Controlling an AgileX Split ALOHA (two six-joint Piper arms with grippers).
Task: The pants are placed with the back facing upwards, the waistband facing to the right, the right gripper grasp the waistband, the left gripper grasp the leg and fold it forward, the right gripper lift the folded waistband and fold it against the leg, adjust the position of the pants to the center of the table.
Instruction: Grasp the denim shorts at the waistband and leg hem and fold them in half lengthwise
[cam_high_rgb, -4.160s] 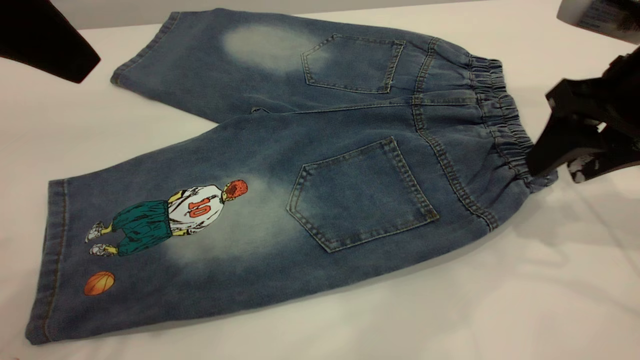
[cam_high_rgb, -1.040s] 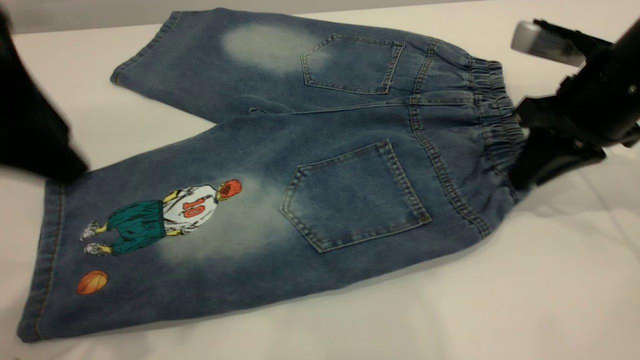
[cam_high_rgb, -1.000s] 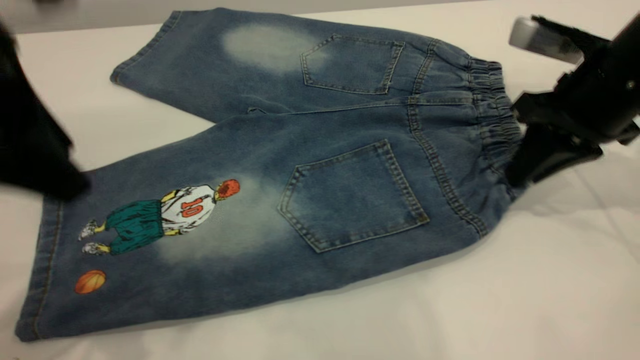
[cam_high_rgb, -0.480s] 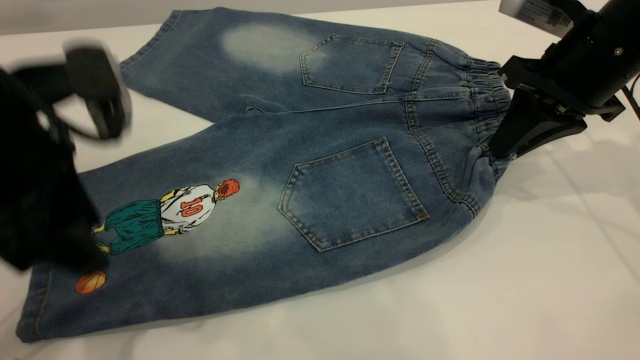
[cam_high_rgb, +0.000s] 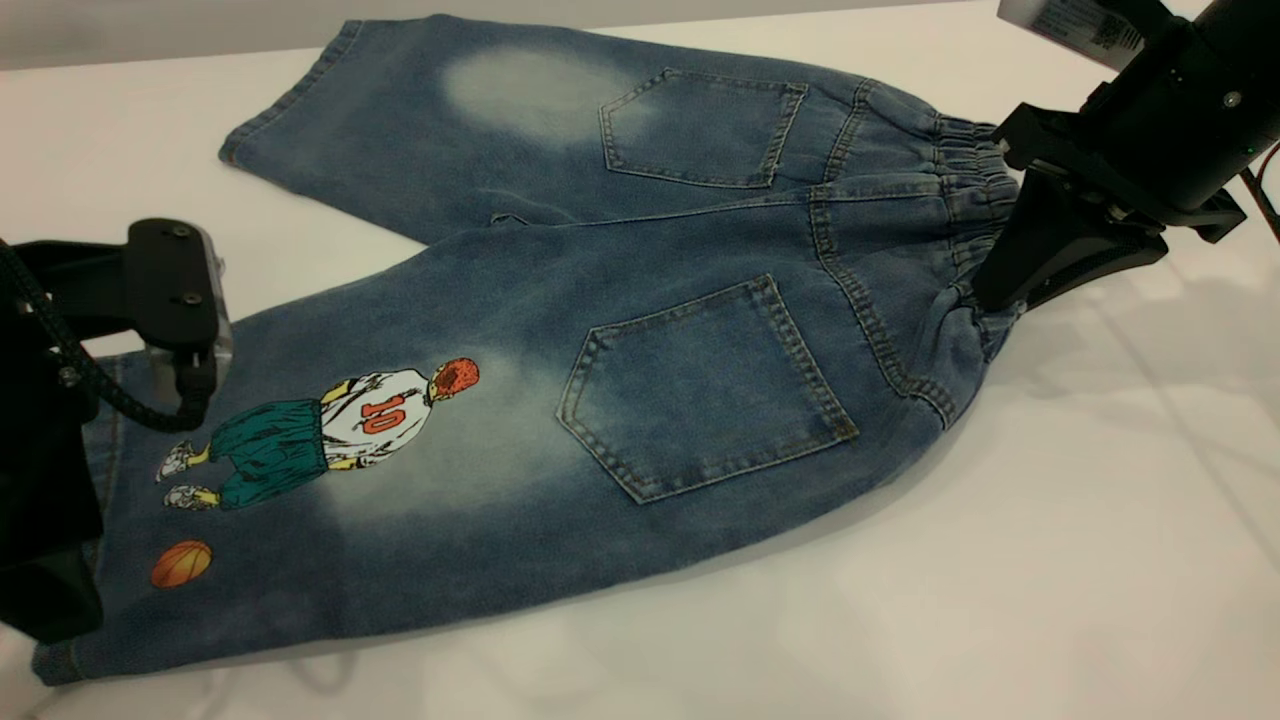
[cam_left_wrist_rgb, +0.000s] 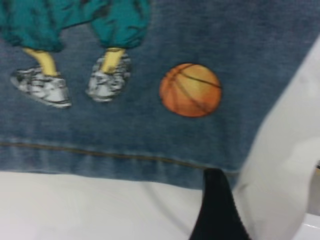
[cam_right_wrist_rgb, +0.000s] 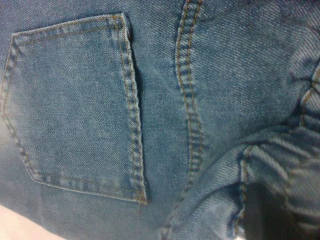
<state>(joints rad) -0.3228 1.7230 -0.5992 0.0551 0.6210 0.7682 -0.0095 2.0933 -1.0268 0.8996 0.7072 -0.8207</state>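
Jaws on my right gripper (cam_high_rgb: 990, 300) are pinching the waistband (cam_high_rgb: 975, 215), bunching the elastic so that end is held for the fold. On my left gripper (cam_high_rgb: 60, 600), low over the hem of the near leg (cam_high_rgb: 300, 520) by the printed basketball (cam_left_wrist_rgb: 190, 89), I cannot tell whether the jaws are spread or closed. One dark fingertip (cam_left_wrist_rgb: 216, 210) sits just off the hem. Back up, the pants (cam_high_rgb: 620, 300) lie flat across the white worktop (cam_high_rgb: 1050, 560), waistband to the right.
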